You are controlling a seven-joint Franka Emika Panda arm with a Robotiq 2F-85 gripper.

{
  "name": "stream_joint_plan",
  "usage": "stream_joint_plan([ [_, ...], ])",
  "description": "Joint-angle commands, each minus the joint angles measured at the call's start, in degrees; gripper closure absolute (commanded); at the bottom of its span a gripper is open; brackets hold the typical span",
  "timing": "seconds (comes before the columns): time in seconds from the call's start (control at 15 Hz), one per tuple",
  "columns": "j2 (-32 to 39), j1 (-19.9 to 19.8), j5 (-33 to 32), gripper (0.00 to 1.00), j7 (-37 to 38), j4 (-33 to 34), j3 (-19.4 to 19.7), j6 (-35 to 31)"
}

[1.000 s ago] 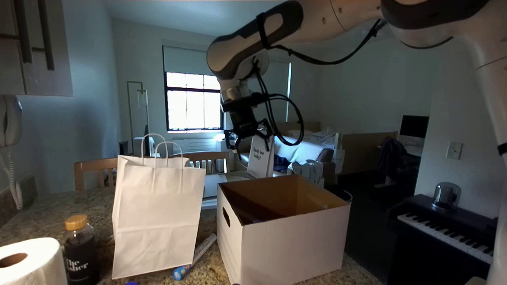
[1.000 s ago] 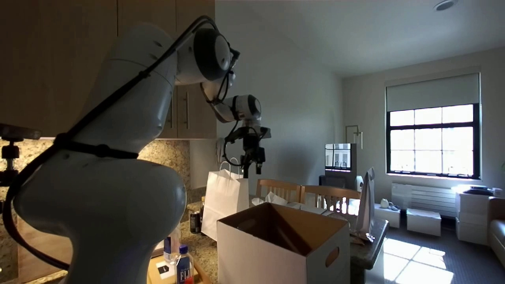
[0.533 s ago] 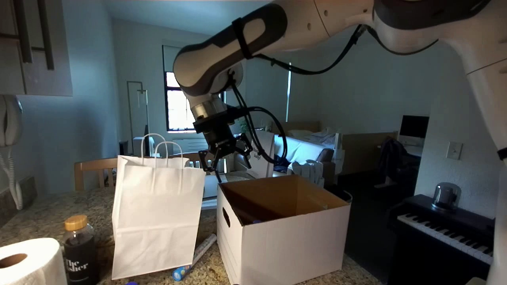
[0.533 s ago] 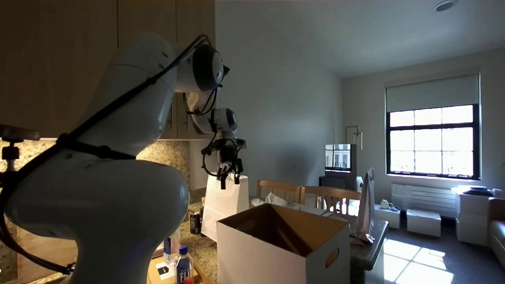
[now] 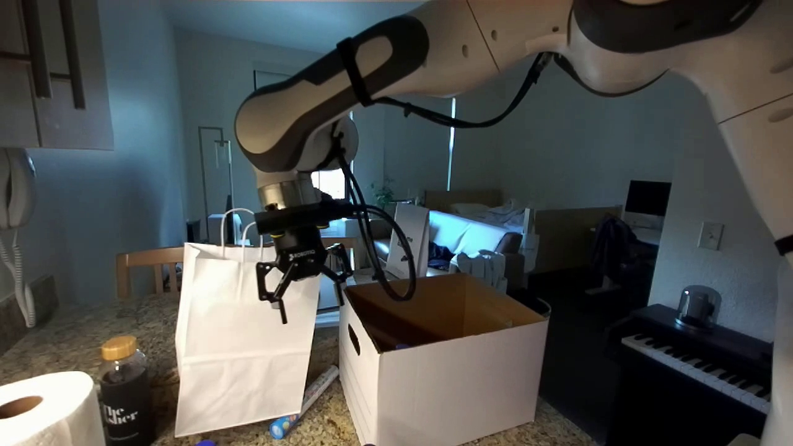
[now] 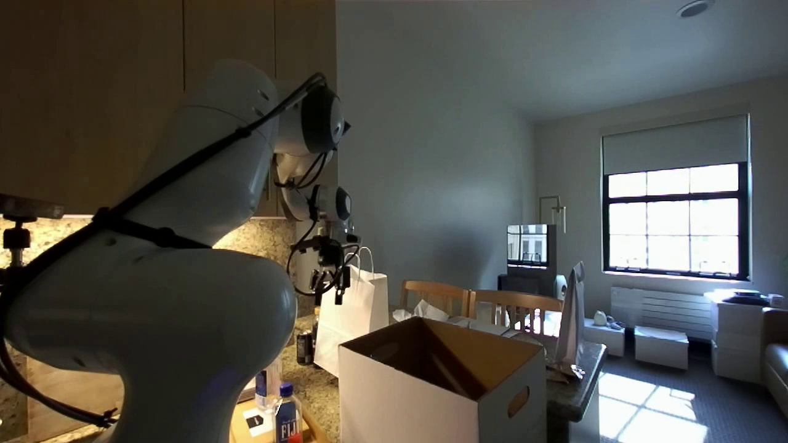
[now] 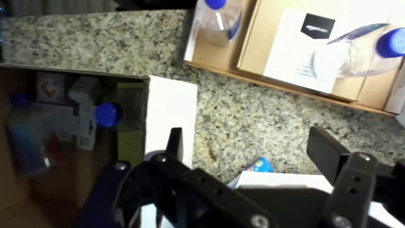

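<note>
Near the worktop's [image 7: 237, 126] edge, several items [image 7: 53, 120] in the white box [image 5: 452, 390] are too blurred to name. The paper bag [image 5: 248, 353] partly hides the tube [image 5: 319, 387]; the frame crops the paper roll [image 5: 62, 409].

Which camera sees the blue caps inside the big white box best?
The wrist view: it looks down into the white box, showing one blue cap clearly and another, dimmer. Inside it, both exterior views show mostly brown walls; a blue speck shows in an exterior view.
</note>
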State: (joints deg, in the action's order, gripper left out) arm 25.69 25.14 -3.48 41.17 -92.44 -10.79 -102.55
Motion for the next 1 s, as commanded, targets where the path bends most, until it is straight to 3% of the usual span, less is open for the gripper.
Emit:
stream_joint_plan([
  [0.0, -2.2, -2.0, 6.3, 0.00, -2.6, -7.4, -1.3, -12.3],
  [0.07, 0.1, -0.1, 3.4, 0.00, -0.4, -2.2, -0.3, -6.2],
  [0.33, 0.1, -0.6, 4.4, 0.00, -0.4, -4.4, -0.3, -10.5],
  [0.6, 3.7, -0.3, 4.6, 0.00, -1.9, -1.1, -0.6, -7.9],
  [0.93, 9.4, 3.0, 2.6, 0.00, -5.2, 4.2, -1.2, -4.8],
])
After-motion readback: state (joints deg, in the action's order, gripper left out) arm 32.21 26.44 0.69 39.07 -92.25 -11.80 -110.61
